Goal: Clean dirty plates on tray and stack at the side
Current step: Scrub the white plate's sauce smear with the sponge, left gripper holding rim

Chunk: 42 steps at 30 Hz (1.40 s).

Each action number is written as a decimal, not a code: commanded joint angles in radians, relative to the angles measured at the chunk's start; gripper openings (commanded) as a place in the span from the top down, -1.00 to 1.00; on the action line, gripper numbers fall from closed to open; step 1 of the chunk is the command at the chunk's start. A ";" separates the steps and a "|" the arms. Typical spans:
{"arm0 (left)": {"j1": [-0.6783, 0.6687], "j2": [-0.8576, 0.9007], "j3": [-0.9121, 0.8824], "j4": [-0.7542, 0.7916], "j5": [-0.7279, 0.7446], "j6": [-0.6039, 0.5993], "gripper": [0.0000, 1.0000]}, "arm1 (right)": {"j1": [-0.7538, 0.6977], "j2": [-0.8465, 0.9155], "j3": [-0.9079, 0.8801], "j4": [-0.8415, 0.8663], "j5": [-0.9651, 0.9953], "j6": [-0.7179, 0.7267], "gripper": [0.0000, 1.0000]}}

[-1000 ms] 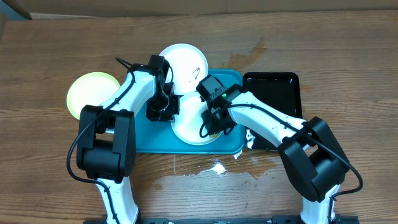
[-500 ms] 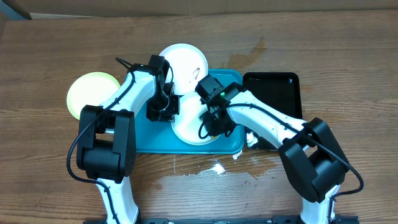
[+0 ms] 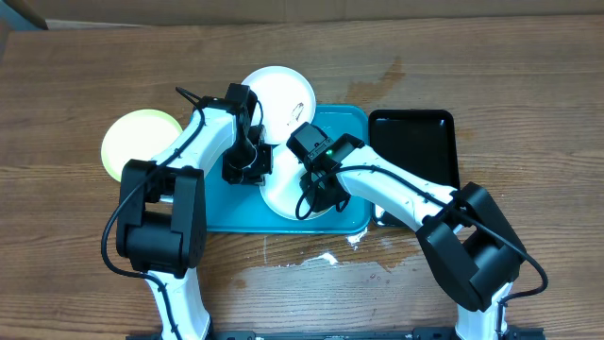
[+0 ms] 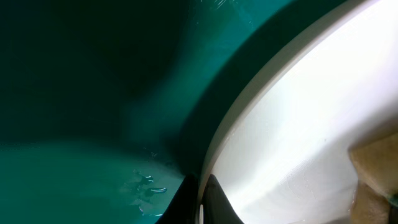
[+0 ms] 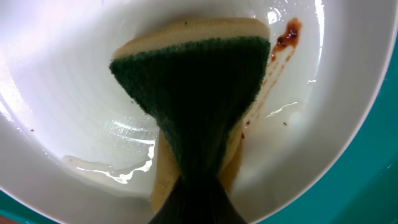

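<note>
Wooden table (image 3: 528,57) bears the tray (image 3: 236,212); my right pincer (image 5: 196,208) pinches a sponge (image 5: 193,81) on the white plate (image 5: 74,74), left pincer (image 4: 200,208) clamps its rim. Red smear (image 5: 289,31) ahead is unwiped; nothing stacked.

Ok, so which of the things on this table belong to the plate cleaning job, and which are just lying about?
Part of the job: white plate under the sponge, sponge, second white plate, lime-green plate, turquoise tray.

Just lying about: black tray.
</note>
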State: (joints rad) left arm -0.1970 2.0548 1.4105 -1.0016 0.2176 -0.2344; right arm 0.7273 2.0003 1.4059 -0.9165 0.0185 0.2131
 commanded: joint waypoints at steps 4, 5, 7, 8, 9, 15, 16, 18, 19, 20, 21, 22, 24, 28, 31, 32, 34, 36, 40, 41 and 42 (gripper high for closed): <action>-0.009 -0.002 -0.014 0.008 -0.034 -0.013 0.92 | 0.002 0.011 -0.031 0.022 0.102 0.003 0.92; -0.009 -0.002 -0.014 0.008 -0.034 -0.013 0.92 | 0.002 0.011 -0.040 0.034 0.105 0.003 0.92; -0.009 -0.002 -0.014 0.008 -0.034 -0.012 0.92 | 0.002 0.011 -0.062 0.068 0.105 0.003 0.92; -0.009 -0.002 -0.014 0.008 -0.035 -0.011 0.92 | 0.002 0.011 -0.070 0.079 0.106 0.003 0.92; -0.009 -0.002 -0.014 0.008 -0.034 -0.004 0.92 | 0.002 0.011 -0.077 0.092 0.116 0.003 0.92; -0.009 -0.002 -0.014 0.004 -0.042 0.026 0.92 | 0.002 0.011 -0.078 0.112 0.256 0.002 0.92; -0.009 -0.002 -0.014 0.004 -0.042 0.030 0.92 | 0.002 0.011 -0.078 0.119 0.274 -0.002 0.93; -0.009 -0.002 -0.014 0.004 -0.042 0.035 0.92 | 0.002 0.011 -0.078 0.138 0.296 -0.005 0.92; -0.009 -0.002 -0.014 0.004 -0.042 0.037 0.92 | 0.002 0.011 -0.078 0.147 0.302 -0.005 0.93; -0.009 -0.002 -0.014 0.003 -0.042 0.042 0.92 | 0.002 0.011 -0.078 0.158 0.304 -0.006 0.92; -0.009 -0.002 -0.014 0.002 -0.042 0.049 0.92 | 0.002 0.011 -0.078 0.168 0.306 -0.006 0.92; -0.009 -0.002 -0.014 0.000 -0.042 0.056 0.92 | 0.002 0.011 -0.078 0.179 0.306 -0.006 0.93; -0.009 -0.002 -0.014 -0.008 -0.050 0.060 0.92 | 0.002 0.011 -0.078 0.203 0.306 -0.005 0.92; -0.009 -0.002 -0.014 -0.015 -0.068 0.063 0.92 | 0.002 0.011 -0.078 0.216 0.307 -0.006 0.92; -0.009 -0.002 -0.014 -0.016 -0.068 0.071 0.92 | 0.002 0.011 -0.078 0.228 0.307 -0.006 0.92; -0.009 -0.002 -0.014 -0.016 -0.068 0.071 0.92 | 0.001 0.011 -0.078 0.232 0.312 -0.006 0.93; -0.009 -0.002 -0.014 -0.018 -0.068 0.071 0.91 | 0.000 0.011 -0.078 0.246 0.323 -0.006 0.92; -0.009 -0.002 -0.014 -0.018 -0.068 0.071 0.92 | 0.000 0.011 -0.078 0.256 0.325 -0.006 0.92; -0.009 -0.002 -0.014 -0.019 -0.068 0.074 0.92 | 0.000 0.011 -0.078 0.270 0.325 -0.006 0.92; -0.009 -0.002 -0.014 -0.019 -0.068 0.074 0.92 | 0.000 0.011 -0.078 0.273 0.325 -0.006 0.92; -0.009 -0.002 -0.014 -0.019 -0.068 0.074 0.92 | 0.000 0.011 -0.078 0.277 0.325 -0.006 0.92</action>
State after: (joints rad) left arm -0.1970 2.0548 1.4105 -1.0100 0.2131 -0.1993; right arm 0.7338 2.0029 1.3331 -0.6544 0.3199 0.2081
